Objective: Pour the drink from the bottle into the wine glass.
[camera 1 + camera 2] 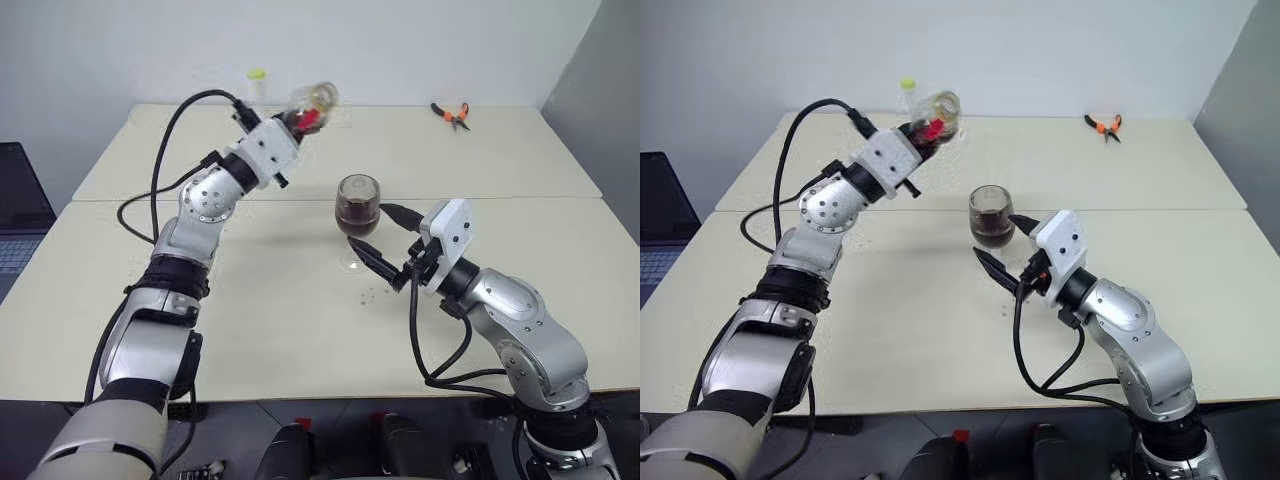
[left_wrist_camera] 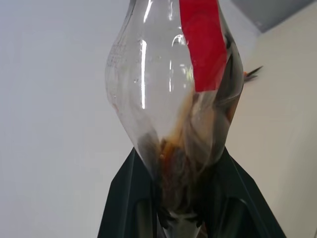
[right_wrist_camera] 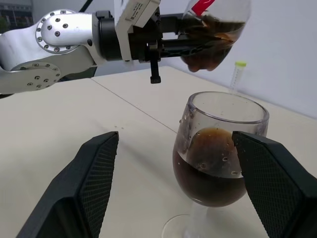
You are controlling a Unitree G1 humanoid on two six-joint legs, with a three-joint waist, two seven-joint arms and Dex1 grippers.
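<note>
Pale walls back a cream desk (image 1: 300, 330); the glass (image 1: 358, 205) stands near its middle, its bowl roughly half full of drink (image 1: 357, 214). Behind and left of the glass, the left tool (image 1: 297, 125) is pinched shut on the bottle (image 1: 314, 104), held raised and tipped, still holding a good deal of drink, though the pour looks finished. Just right of the glass, the right tool (image 1: 385, 235) has its fingers spread to either side of the bowl, likely to steady it. Pliers (image 1: 451, 115) lie far behind the glass, a capped tube (image 1: 257, 84) beyond the bottle.

Left wrist: bottle (image 2: 173, 99) clamped at its lower body, with brown drink there.

Right wrist: glass (image 3: 223, 148) between wide fingers (image 3: 94, 178), apparently untouched.
</note>
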